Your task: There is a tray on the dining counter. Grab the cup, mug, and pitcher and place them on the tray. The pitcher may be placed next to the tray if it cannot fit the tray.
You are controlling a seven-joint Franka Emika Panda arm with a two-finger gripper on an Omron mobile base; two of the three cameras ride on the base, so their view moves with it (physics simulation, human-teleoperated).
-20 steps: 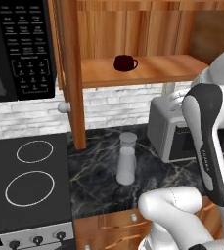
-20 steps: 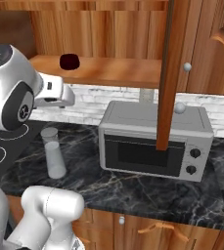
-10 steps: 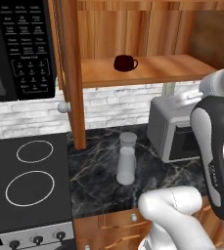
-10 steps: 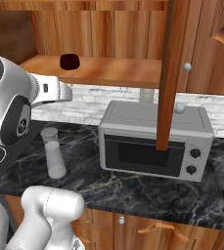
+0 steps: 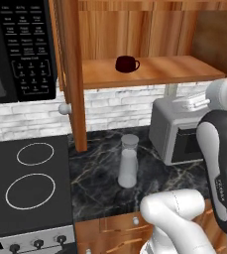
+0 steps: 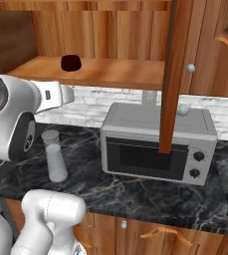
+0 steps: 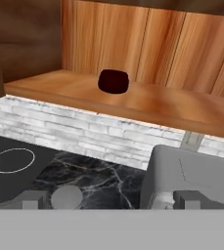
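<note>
Shelf (image 5: 154,72): warm wood, visible grain, satin sheen. Mug (image 5: 126,64): dark maroon, glossy. Pitcher (image 5: 128,161): translucent grey glass, smooth. Counter (image 6: 150,196): black marble, pale veins, polished. Toaster oven (image 6: 158,144): matt grey metal. Wall (image 5: 115,109): rough whitish brick.
</note>
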